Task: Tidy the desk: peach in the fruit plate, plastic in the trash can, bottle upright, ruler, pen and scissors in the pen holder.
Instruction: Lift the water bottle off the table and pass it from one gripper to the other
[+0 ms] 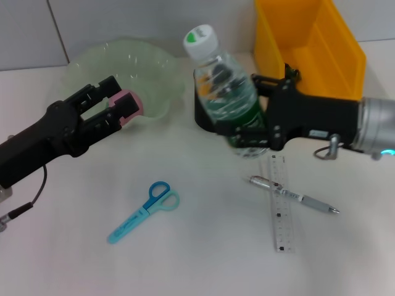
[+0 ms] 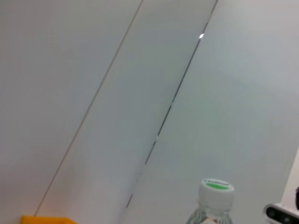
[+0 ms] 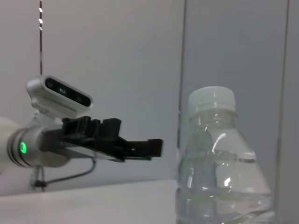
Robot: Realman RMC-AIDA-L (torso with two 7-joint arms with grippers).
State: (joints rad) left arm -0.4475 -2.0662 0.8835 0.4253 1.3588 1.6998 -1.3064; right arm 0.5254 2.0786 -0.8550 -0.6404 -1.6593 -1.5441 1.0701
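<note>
Nearest the robot, blue scissors [image 1: 144, 211] lie flat on the white surface [image 1: 203, 259], below and just right of the left gripper, long axis diagonal, ringed handles toward the bottle and closed blades toward the near left. Below the right gripper, a clear ruler [image 1: 279, 203] lies with its long axis running near to far; a silver pen [image 1: 294, 195] lies across it, tip pointing to the robot's right.

Farther in, the right gripper [image 1: 237, 132] is closed on the lower body of a clear water bottle [image 1: 223, 86], which stands close to upright, white cap toward the wall and leaning slightly left. The left gripper [image 1: 120, 102] hangs well to the left of the bottle, its jaws wide apart around a pink object; whether they press it cannot be told. Directly behind this gripper sits a translucent green fruit plate [image 1: 145, 71]. Beyond the right gripper, against the wall, stands a yellow bin [image 1: 324, 52].
</note>
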